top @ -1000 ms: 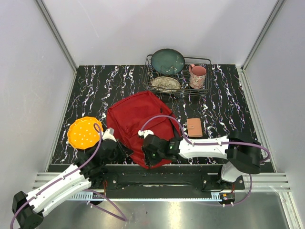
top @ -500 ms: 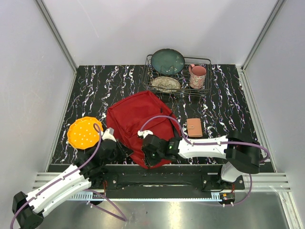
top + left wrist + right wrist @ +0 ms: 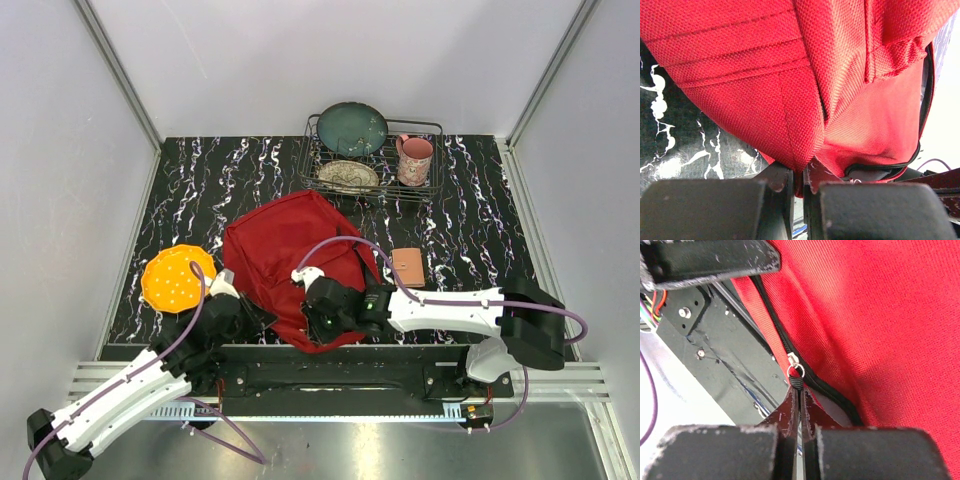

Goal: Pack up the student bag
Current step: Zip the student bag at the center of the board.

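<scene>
Red student bag: fabric edge nipped between left fingers, zipper pull between closed right fingers

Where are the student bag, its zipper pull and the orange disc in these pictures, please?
student bag (image 3: pixel 285 245), top external view, middle of its red fabric.
zipper pull (image 3: pixel 797 381), right wrist view, black cord under the ring.
orange disc (image 3: pixel 177 278), top external view, centre of its dotted face.

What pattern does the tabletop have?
Black marble tabletop with white streaks, seen best from the top camera.
</scene>
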Controlling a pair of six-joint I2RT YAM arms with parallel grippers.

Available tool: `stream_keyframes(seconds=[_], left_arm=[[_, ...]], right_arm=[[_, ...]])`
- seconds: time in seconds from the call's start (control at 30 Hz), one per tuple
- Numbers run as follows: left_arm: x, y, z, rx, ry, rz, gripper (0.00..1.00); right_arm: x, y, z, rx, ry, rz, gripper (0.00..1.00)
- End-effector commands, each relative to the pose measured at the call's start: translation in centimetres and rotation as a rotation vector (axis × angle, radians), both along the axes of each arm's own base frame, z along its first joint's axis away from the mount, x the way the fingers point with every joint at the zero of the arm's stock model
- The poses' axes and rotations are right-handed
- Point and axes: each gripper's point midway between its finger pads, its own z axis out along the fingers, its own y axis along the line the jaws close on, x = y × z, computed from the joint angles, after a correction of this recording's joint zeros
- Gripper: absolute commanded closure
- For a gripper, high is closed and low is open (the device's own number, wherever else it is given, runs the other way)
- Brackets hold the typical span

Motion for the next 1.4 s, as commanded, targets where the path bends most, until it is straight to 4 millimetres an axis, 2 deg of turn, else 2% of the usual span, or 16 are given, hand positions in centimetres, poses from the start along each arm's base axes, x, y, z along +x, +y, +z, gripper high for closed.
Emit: stream_keyframes(seconds=[0.0,0.2,0.33,0.47,0.73,0.83,0.87,0.9,0.93,0.97,1.03,1.07,1.17,1.37], left_arm=[[1.5,2.1,1.2,0.06,-0.061,0.109,1.0],[1.5,2.6,1.6,0.062,-0.068,0.131,1.0],[1.6,3.0,1.8,0.077,-0.072,0.144,1.0],[1.6,3.6,2.1,0.101,-0.079,0.157,1.0],[1.8,4.6,3.5,0.124,-0.106,0.184,1.0],[1.9,3.8,4.0,0.105,-0.124,0.153,1.0],[1.9,3.6,4.1,0.109,-0.127,0.136,0.96],[2.1,3.3,4.4,0.099,-0.138,0.126,0.87],[2.1,3.0,4.7,0.097,-0.138,0.113,0.54],[2.1,2.9,4.8,0.107,-0.145,0.097,0.35],[2.1,2.5,5.9,0.092,-0.166,0.073,0.05],[2.0,2.3,6.1,0.095,-0.167,0.055,0.01],[1.2,1.1,6.6,0.044,-0.133,-0.001,0.01],[-1.0,-0.7,3.6,0.017,0.037,-0.077,0.01]], right_arm=[[-0.6,-4.8,-2.3,-0.202,0.007,0.044,1.0],[-2.0,-6.9,-3.7,-0.28,0.065,0.081,1.0],[-1.9,-8.5,-3.9,-0.333,0.049,0.071,1.0],[-0.9,-10.8,-4.5,-0.402,0.027,0.033,1.0],[1.2,-11.2,-3.2,-0.355,0.001,-0.064,1.0],[1.6,-10.3,-2.5,-0.318,-0.009,-0.064,1.0],[1.8,-9.6,-2.1,-0.293,-0.012,-0.061,1.0],[1.7,-9.2,-1.9,-0.273,-0.003,-0.052,1.0],[1.7,-8.7,-1.6,-0.252,-0.003,-0.054,1.0],[1.9,-8.0,-1.3,-0.221,-0.005,-0.058,1.0],[1.9,-7.4,-0.9,-0.194,-0.004,-0.056,1.0],[2.1,-7.0,-0.7,-0.177,-0.007,-0.059,1.0],[2.2,-6.5,-0.8,-0.174,-0.004,-0.06,1.0],[2.4,-6.4,-0.8,-0.163,-0.009,-0.076,1.0]])
